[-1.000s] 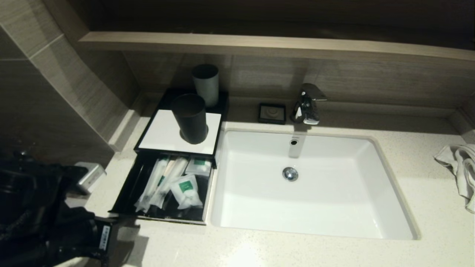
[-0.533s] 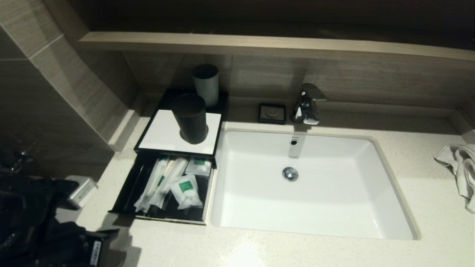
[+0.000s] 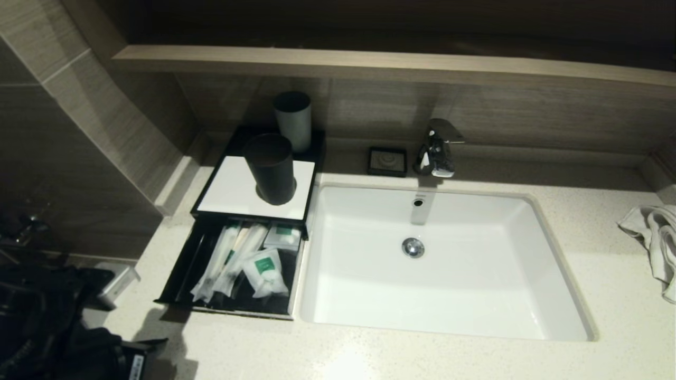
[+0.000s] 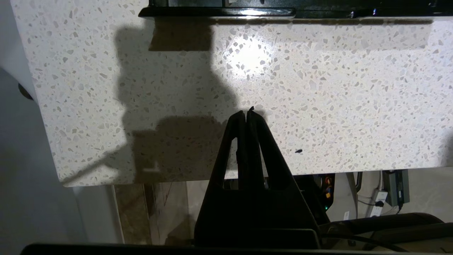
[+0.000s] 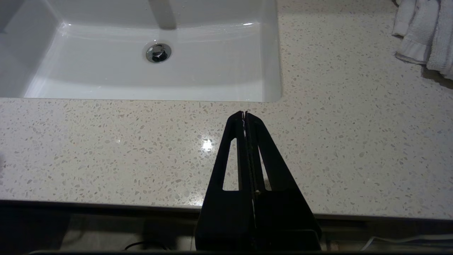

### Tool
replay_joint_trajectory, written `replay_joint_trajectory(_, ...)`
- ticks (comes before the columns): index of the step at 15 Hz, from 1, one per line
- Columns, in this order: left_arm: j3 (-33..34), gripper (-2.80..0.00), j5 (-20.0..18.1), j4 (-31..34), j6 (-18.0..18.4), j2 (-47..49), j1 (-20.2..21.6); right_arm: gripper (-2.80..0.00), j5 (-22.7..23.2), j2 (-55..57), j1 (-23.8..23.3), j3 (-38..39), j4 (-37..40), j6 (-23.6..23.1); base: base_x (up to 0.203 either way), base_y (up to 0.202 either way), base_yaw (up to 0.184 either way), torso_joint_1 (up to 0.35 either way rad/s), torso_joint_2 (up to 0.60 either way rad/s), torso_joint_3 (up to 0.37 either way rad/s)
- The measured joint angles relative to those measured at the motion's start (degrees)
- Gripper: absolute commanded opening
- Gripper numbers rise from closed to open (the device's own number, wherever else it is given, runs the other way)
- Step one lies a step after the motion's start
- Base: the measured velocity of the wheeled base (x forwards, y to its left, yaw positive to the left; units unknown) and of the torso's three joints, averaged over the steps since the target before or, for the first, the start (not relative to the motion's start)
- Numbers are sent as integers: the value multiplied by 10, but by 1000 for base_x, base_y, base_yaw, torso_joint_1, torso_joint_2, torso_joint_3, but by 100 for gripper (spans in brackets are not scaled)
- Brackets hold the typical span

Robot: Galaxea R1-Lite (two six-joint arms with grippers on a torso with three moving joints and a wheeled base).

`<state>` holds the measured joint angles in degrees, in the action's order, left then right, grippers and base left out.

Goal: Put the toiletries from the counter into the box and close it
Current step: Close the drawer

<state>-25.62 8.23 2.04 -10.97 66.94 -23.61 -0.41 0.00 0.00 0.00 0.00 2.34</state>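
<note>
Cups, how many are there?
2. The black cup stands on the box's white top; the grey cup stands behind it, at the box's back.

hotel-style bathroom vanity, speckled stone counter (image 3: 422, 359) with inset white sink (image 3: 449, 295), chrome faucet (image 3: 436, 148), soap dish (image 3: 387, 161), tumbler cups (image 3: 272, 168), wrapped toiletries (image 3: 248, 261), crumpled towel (image 3: 655, 243)

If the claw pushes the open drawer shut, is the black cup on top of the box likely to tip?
Possibly. The black cup is tall and narrow and stands upright on the smooth white top of the box, so a sharp jolt could tip or slide it. A slow push on the drawer would probably leave it standing.
</note>
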Motion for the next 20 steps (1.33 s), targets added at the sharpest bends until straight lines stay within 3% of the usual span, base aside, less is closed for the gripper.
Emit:
replay_joint_trajectory(10, -8, -280, -2, -7, -7, 56, 13, -280, 0, 0, 0, 0, 0, 0, 0, 0, 0, 0, 0, 0)
replay_joint_trajectory(15, -13, -280, 2, -52, -18, 92, 13, -280, 0, 0, 0, 0, 0, 0, 0, 0, 0, 0, 0, 0)
replay_joint_trajectory(20, -40, -280, 2, -55, -19, 112, 13, -280, 0, 0, 0, 0, 0, 0, 0, 0, 0, 0, 0, 0)
